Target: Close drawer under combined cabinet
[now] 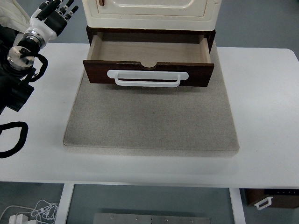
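Observation:
A cream cabinet (149, 11) stands at the back of a grey mat (149, 121). Under it a dark brown drawer (148, 72) is pulled out, open and empty inside, with a white bar handle (147, 78) across its front. My left hand (53, 16) is raised at the top left, to the left of the cabinet and apart from the drawer, fingers spread and holding nothing. The left arm (21, 56) comes in from the left edge.
The mat lies on a white table (266, 93). A black cable loop (11, 137) lies at the table's left edge. Below the front edge are white cables (28, 212) on the floor and a dark box (273, 198) at the right.

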Tool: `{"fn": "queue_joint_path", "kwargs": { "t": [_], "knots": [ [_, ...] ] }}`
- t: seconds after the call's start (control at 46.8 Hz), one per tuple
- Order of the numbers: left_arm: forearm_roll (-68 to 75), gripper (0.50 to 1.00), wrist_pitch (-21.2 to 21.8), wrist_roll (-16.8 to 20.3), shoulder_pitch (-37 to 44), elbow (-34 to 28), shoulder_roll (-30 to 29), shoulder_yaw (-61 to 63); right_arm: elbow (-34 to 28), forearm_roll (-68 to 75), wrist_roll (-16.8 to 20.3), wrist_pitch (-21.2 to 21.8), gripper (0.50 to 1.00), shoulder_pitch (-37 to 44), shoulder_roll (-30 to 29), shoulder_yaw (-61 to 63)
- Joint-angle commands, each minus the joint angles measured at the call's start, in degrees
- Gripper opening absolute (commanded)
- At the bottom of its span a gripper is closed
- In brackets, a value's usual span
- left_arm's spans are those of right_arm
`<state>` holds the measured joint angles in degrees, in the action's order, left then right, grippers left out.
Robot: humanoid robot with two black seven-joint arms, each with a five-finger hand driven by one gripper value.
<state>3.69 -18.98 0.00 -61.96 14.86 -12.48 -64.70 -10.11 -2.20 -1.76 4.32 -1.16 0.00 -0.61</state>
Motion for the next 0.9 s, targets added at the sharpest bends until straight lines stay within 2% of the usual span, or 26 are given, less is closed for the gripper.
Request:
{"fn": "queue_joint_path", "kwargs": {
  "t": [0.0, 0.876],
  "knots": [
    [0.17, 1.000, 0.00, 0.00, 0.17, 0.00, 0.00, 0.10, 0.00, 0.00, 0.00, -0.01, 0.952, 0.02, 0.00, 0.00],
    [0.00, 1.000, -1.06, -0.26, -0.35, 1.05, -0.44, 0.19, 0.00, 0.00, 0.00, -0.01, 0.952, 0.02, 0.00, 0.00]
  ]
}}
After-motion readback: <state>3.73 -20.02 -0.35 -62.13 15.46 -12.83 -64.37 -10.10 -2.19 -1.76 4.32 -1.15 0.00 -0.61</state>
